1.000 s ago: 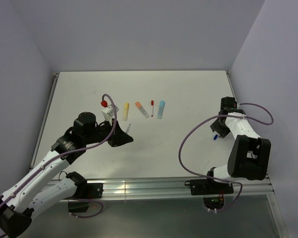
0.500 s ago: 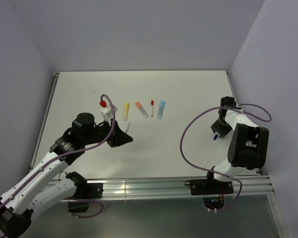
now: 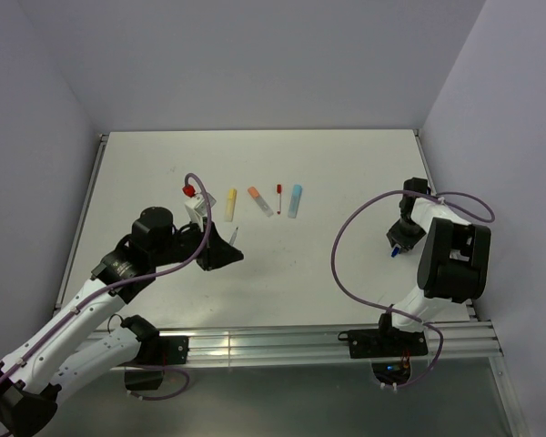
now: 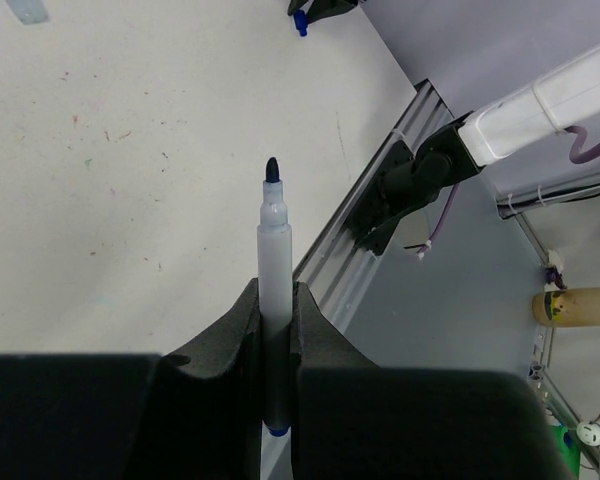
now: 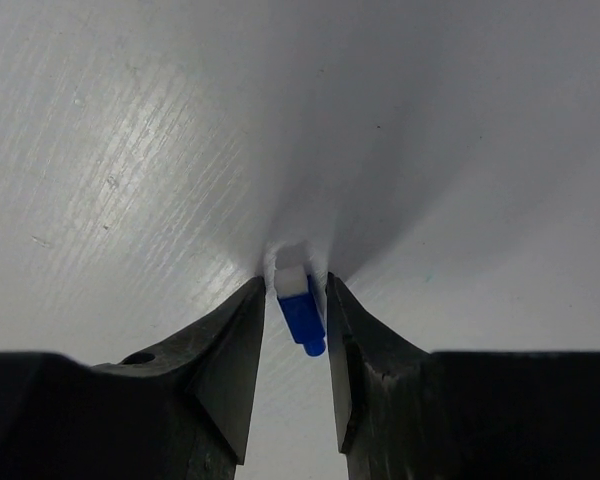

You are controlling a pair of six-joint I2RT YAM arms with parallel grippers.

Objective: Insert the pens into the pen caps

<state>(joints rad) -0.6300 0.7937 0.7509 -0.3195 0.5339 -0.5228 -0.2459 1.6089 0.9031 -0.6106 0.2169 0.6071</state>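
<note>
My left gripper (image 3: 222, 248) (image 4: 275, 305) is shut on a pale grey pen (image 4: 275, 250) whose dark blue tip points out past the fingers, held above the table. The pen shows as a thin sliver (image 3: 236, 235) in the top view. A dark blue pen cap (image 5: 301, 308) (image 3: 394, 252) lies on the table at the right. My right gripper (image 5: 292, 300) (image 3: 398, 244) is down over it, one jaw on each side, with a narrow gap still showing on the left. In a row at mid table lie a yellowish pen (image 3: 230, 204), a white pen with an orange end (image 3: 260, 201), a thin red pen (image 3: 278, 195) and a light blue pen (image 3: 295, 200).
The table's metal front rail (image 3: 300, 344) runs along the near edge by the arm bases. Purple cables loop off both arms (image 3: 346, 264). Lilac walls close in the back and both sides; the right wall stands near the right arm.
The right gripper's jaws have narrowed around the dark blue cap and its arm has drawn in slightly. The left arm and its pen have hardly moved.
</note>
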